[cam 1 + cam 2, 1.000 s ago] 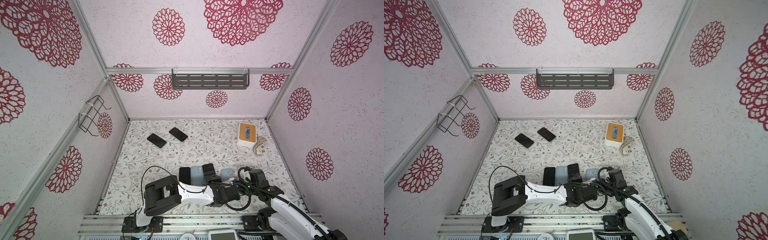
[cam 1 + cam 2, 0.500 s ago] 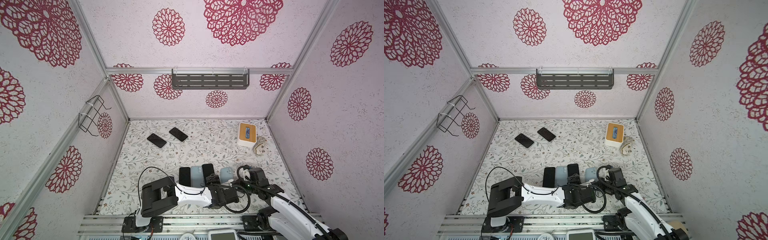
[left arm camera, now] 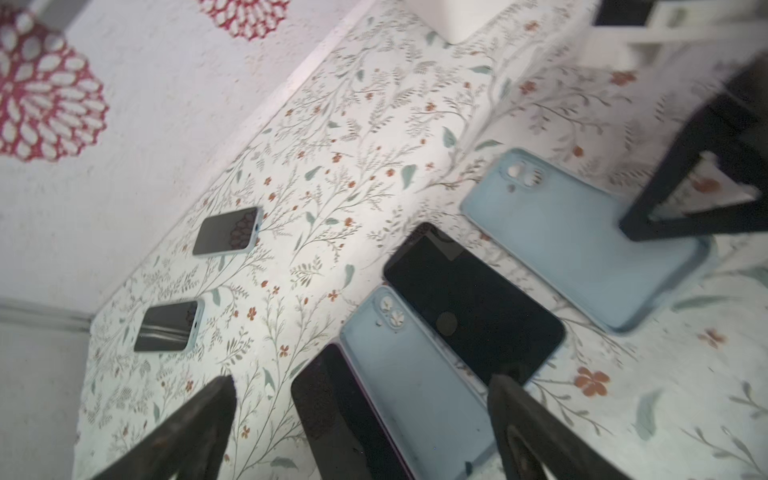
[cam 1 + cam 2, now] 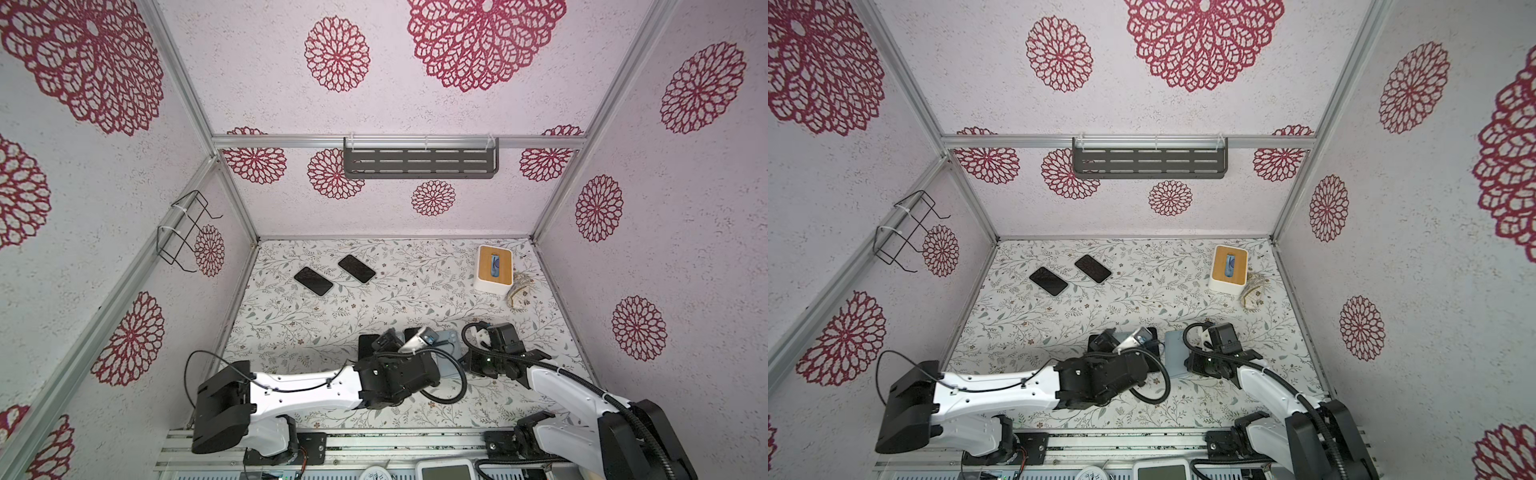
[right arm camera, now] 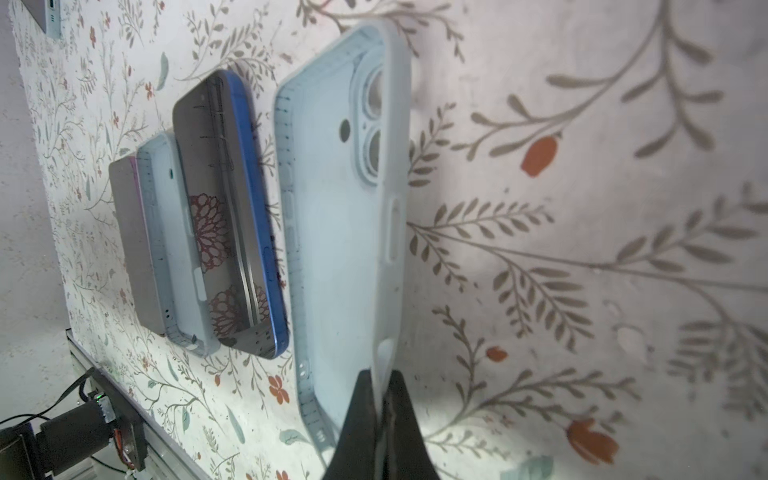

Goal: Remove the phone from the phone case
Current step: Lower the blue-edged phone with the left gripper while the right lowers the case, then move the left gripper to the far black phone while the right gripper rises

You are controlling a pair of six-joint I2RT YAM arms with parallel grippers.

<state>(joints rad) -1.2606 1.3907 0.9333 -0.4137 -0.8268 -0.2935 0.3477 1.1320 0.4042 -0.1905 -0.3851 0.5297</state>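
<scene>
"So, is the phone out yet?"
"Looks it. The blue-edged phone [image 3: 469, 303] lies bare near the desk's [image 4: 374, 299] front edge, just beside the pale case [image 5: 340, 232], which is empty. The right pincer [image 5: 378, 382] pinches that case's rim, and the left pincer [image 3: 361, 382] hangs spread wide above the phone."
"Anything left?"
"Toward the far left corner a cased phone [image 3: 226, 230] and its neighbour [image 3: 168, 326] sit in theirs"

Two tabletop robot arms, the left arm [image 4: 305, 386] and the right arm [image 4: 569, 388], wear glossy white shells between boxy black joints. Looping black cables [image 4: 457, 376] trail each wrist; dark fingers [image 3: 536, 434] taper to points.
</scene>
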